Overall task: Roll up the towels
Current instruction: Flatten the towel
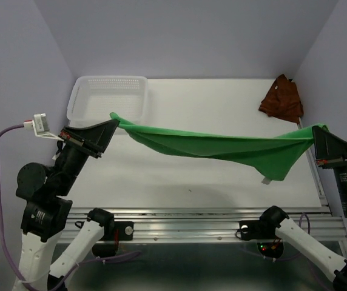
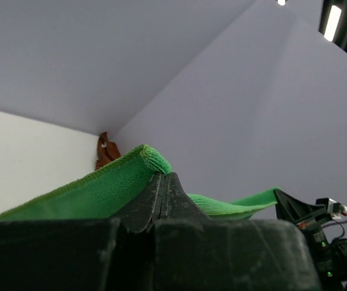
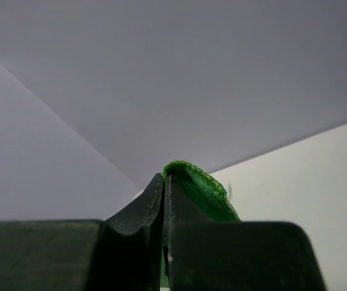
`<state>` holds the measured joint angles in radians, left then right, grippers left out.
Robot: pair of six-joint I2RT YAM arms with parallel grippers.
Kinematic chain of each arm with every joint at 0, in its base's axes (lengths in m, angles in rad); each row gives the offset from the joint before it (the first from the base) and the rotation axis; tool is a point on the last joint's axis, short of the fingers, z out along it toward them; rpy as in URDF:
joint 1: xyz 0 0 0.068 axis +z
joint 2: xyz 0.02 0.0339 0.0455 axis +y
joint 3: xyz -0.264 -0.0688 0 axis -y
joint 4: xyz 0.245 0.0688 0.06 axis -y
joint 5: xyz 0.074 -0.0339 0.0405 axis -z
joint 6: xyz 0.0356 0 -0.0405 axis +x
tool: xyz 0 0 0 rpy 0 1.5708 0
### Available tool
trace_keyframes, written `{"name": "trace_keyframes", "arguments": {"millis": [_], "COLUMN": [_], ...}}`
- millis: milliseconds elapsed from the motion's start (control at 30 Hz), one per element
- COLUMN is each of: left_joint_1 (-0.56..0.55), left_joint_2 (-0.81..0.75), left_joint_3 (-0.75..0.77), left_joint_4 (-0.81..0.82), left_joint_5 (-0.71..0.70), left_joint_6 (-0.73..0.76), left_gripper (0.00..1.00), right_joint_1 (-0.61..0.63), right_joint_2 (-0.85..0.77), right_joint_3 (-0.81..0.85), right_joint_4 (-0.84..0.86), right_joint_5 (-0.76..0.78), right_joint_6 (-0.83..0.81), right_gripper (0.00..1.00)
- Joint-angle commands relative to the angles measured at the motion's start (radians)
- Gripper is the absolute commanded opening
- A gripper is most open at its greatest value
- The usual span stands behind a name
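Strung sagging in mid-air above table, green towel, pinched at neighbouring corners by left gripper and right gripper, both pressed tight on cloth; rust towel crumpled far right, white basket far left.

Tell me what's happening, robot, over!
Left gripper and right gripper shut on green towel, stretched above table. Brown towel crumpled far right. Basket far left, not blocking.

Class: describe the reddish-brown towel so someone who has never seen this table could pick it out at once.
Find the white table and go to its far right corner. The rust towel lies crumpled there, unlike the green towel stretched out in mid-air.
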<state>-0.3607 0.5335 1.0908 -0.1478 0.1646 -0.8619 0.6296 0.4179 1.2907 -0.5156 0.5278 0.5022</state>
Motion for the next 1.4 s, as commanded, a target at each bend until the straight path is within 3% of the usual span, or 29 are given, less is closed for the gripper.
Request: {"name": "trace_keyframes", "arguments": {"millis": [0,200,333,633,733,900,1000,1033,1167,1367], "left_joint_1": [-0.003,-0.001,0.0,-0.001,-0.001,0.0,0.002,0.006,0.016,0.019], "left_joint_2": [-0.027,-0.053,-0.03,0.166,0.307,0.627,0.822,0.862,1.06,1.22], "left_joint_3": [0.061,0.123,0.026,-0.275,-0.333,-0.257,-0.137,-0.108,0.045,0.216], "left_joint_4": [0.019,0.001,0.002,0.014,0.065,0.171,0.172,0.171,0.175,0.172], "left_joint_5": [0.136,0.113,0.078,-0.128,-0.201,-0.234,-0.249,-0.25,-0.258,-0.277], "left_joint_6": [-0.02,-0.015,-0.051,-0.071,-0.072,-0.042,-0.028,-0.02,-0.012,0.003], "left_gripper": [0.0,0.0,0.0,0.0,0.0,0.0,0.0,0.0,0.0,0.0], "right_joint_1": [-0.004,-0.004,-0.013,-0.013,-0.013,-0.045,-0.154,-0.274,-0.508,-0.584], "right_joint_2": [-0.056,-0.08,-0.079,0.039,0.176,0.481,0.64,0.665,0.795,1.08], "right_joint_3": [0.051,0.099,0.039,-0.256,-0.319,-0.288,-0.263,-0.28,-0.358,-0.2], "right_joint_4": [-0.004,-0.058,-0.066,-0.164,-0.166,-0.167,-0.06,0.015,0.386,0.497], "right_joint_5": [-0.121,-0.163,-0.149,0.479,0.573,0.701,0.619,0.471,0.081,-0.034], "right_joint_6": [-0.005,0.012,0.025,0.202,0.259,0.334,0.261,0.154,0.043,-0.045], "right_gripper": [0.01,0.01,0.01,0.01,0.01,0.01,0.01,0.01,0.01,0.01]}}
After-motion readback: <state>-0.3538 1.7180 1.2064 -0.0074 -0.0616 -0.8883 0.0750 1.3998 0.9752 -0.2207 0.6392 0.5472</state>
